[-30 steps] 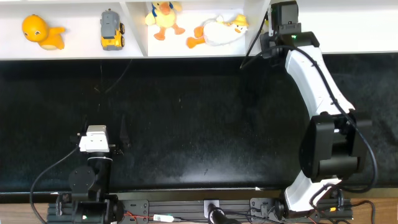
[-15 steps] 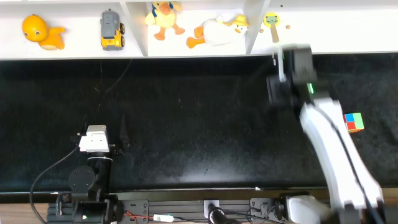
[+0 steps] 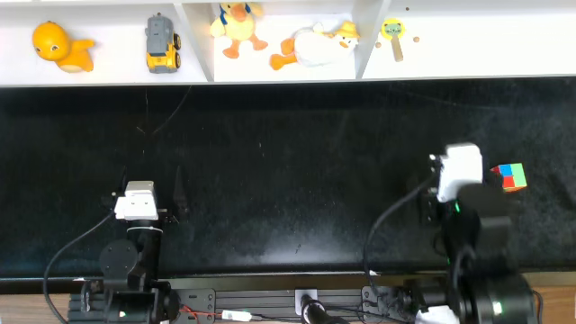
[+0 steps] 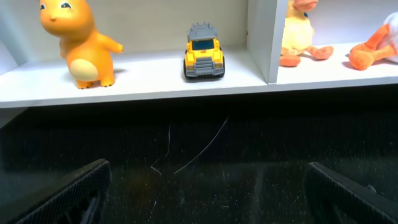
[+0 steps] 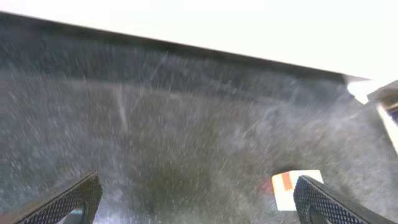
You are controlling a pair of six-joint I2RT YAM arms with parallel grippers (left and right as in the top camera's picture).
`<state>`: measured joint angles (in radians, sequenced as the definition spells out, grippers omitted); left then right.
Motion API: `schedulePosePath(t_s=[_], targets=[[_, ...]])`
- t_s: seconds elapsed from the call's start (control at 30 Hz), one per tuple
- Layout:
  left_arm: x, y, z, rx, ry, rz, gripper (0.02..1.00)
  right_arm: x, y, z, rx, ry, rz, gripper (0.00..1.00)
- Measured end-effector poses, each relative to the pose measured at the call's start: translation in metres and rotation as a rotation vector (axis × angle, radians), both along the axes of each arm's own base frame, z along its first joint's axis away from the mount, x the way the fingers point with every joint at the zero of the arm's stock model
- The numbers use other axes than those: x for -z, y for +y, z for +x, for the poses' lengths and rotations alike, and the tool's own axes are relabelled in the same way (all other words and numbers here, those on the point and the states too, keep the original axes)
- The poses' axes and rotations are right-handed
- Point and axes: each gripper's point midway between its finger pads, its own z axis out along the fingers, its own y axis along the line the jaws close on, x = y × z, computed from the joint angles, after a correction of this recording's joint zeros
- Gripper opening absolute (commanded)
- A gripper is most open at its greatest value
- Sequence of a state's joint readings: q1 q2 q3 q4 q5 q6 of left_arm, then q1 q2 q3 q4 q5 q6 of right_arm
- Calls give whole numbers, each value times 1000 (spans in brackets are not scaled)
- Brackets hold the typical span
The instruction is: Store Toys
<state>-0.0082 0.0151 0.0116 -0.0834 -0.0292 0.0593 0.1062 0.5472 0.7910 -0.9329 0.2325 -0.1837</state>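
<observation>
Toys stand in a white shelf (image 3: 270, 74) along the table's far edge: an orange figure (image 3: 61, 45), a yellow truck (image 3: 162, 45), a yellow duck plush (image 3: 238, 27), a white duck plush (image 3: 317, 45) and a small green toy on a stick (image 3: 393, 34). A multicoloured cube (image 3: 510, 176) lies on the black mat at the right. My right gripper (image 5: 199, 202) is open and empty, low over the mat, with the cube (image 5: 295, 186) just to the right of it. My left gripper (image 4: 205, 199) is open and empty near the front left, facing the orange figure (image 4: 78, 40) and the truck (image 4: 203, 51).
The black mat (image 3: 288, 171) covers the table between the shelf and the arms' bases. White dividers (image 4: 260, 37) split the shelf into compartments. The right arm's wrist (image 3: 459, 175) sits folded back beside the cube.
The right arm has pulled back from the shelf's right compartment to the front right of the table, leaving the green stick toy there. The cube has come into sight. The left arm is still.
</observation>
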Motion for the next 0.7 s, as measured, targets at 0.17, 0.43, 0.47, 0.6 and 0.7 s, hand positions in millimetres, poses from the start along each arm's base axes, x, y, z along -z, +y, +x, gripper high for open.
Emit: schedulePosePath(t_s=[0.17, 0.43, 0.47, 0.6, 0.7], targets=[[0, 0, 0, 0, 0, 0, 998, -16, 6, -11, -33, -87, 39, 993], [0, 0, 0, 0, 0, 0, 998, -13, -8, 0, 45, -86, 91, 996], [0, 0, 0, 0, 0, 0, 996, -6, -18, 0, 86, -54, 82, 998], [0, 0, 0, 0, 0, 0, 998, 16, -56, 2, 210, 58, 48, 998], [0, 0, 0, 0, 0, 0, 998, 39, -78, 4, 256, 164, 60, 998]])
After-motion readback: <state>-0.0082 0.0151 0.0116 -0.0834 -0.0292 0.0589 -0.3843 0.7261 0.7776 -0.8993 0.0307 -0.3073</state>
